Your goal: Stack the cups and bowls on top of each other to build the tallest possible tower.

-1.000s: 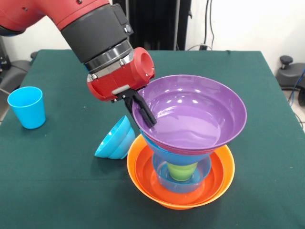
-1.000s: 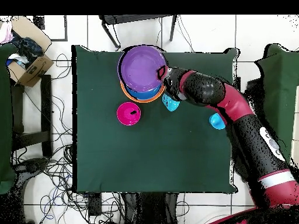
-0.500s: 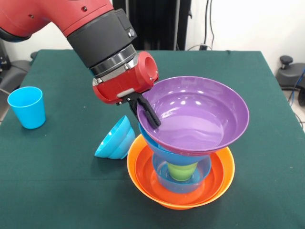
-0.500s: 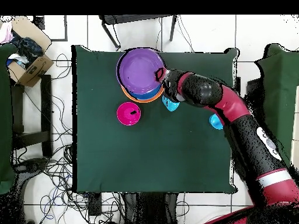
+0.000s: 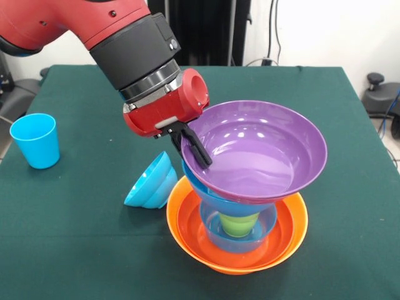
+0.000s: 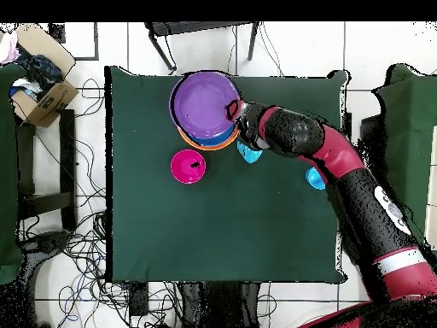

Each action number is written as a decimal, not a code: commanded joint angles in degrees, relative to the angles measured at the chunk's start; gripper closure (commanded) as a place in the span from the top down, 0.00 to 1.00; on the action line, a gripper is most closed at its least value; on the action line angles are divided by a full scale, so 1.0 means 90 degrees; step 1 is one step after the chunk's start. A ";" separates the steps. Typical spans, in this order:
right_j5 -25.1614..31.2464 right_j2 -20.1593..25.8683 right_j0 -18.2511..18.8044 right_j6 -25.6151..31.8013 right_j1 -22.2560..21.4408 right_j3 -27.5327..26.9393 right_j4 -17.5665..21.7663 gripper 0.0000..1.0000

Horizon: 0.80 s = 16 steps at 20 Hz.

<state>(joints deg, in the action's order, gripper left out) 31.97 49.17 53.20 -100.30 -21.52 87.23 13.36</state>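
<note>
— Where the green cloth (image 5: 75, 244) covers the table, what sits on it?

— Mostly the tower (image 5: 240, 206); two orange bowls (image 5: 187, 228) nested at the bottom, a clear blue bowl (image 5: 270, 220) in them with the lime green cup (image 5: 239, 224) standing inside; above that a blue bowl (image 5: 215, 201) and the big purple bowl (image 5: 262, 150) on top, tipped a little toward the arm.

— And the claw?

— The gripper (image 5: 192, 145) has one black finger inside the purple bowl's rim; the other is hidden behind the rim, so it looks clamped on that edge; the red and black arm (image 5: 119, 44) slants down to it from the corner.

— Anything loose?

— Just beside the orange bowls, a blue bowl lies tipped on its side; a light blue cup (image 5: 35, 140) stands upright well apart near the table's edge; from above, a pink bowl (image 6: 188, 166) sits alone, open side up, near the tower.

— What about the room?

— White tiled floor (image 6: 85, 248) with cables (image 6: 81, 256) strewn along one side; a cardboard box (image 6: 44, 94) on a dark stand by a corner of the table; a black chair frame (image 6: 201, 34) beyond the tower's end; a pale wall (image 5: 325, 31) behind, with cords hanging.
</note>
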 commanded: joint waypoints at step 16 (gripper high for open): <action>0.0220 -0.0145 0.0067 0.0405 -0.0048 -0.0015 0.0261 0.00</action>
<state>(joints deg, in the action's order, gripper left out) 31.99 49.18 54.13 -100.30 -21.53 87.24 13.76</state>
